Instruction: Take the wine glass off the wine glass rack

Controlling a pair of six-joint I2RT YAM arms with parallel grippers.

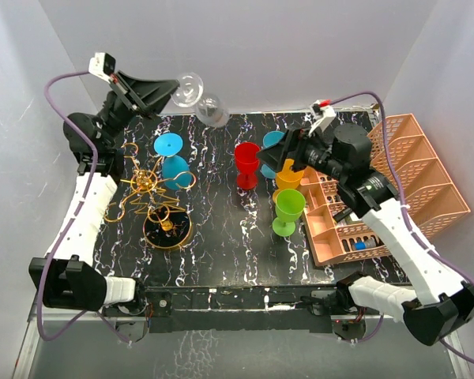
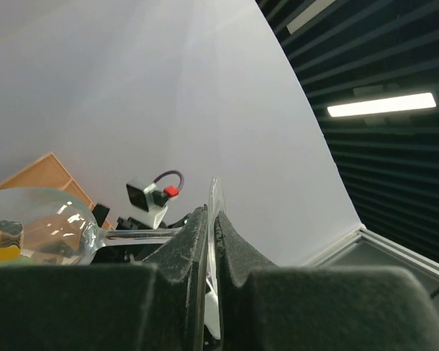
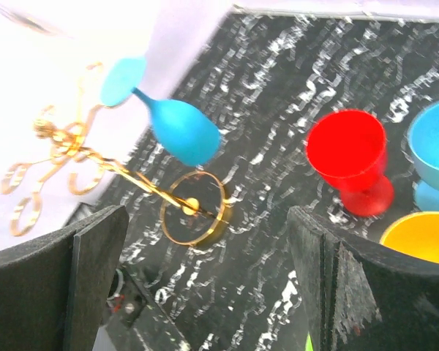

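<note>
Left gripper [image 1: 167, 89] pinches clear wine glass [image 1: 201, 101], apparently by its foot, aloft, apart from the gold wine glass rack [image 1: 152, 193]; right gripper [image 3: 206, 219] hovers spread wide above coloured cups [image 1: 247, 162].

It was a robotics lab test cell. Plain white walls [image 1: 261, 47] boxed in a black marbled table [image 1: 221, 237] on three sides, the back one rising just behind the left gripper [image 1: 170, 88]. A purple cable [image 1: 67, 76] looped off the arm behind that gripper. In the left wrist view, a dark slatted ceiling [image 2: 395, 51] with a strip light [image 2: 380, 104] showed above and to the gripper's right.
</note>
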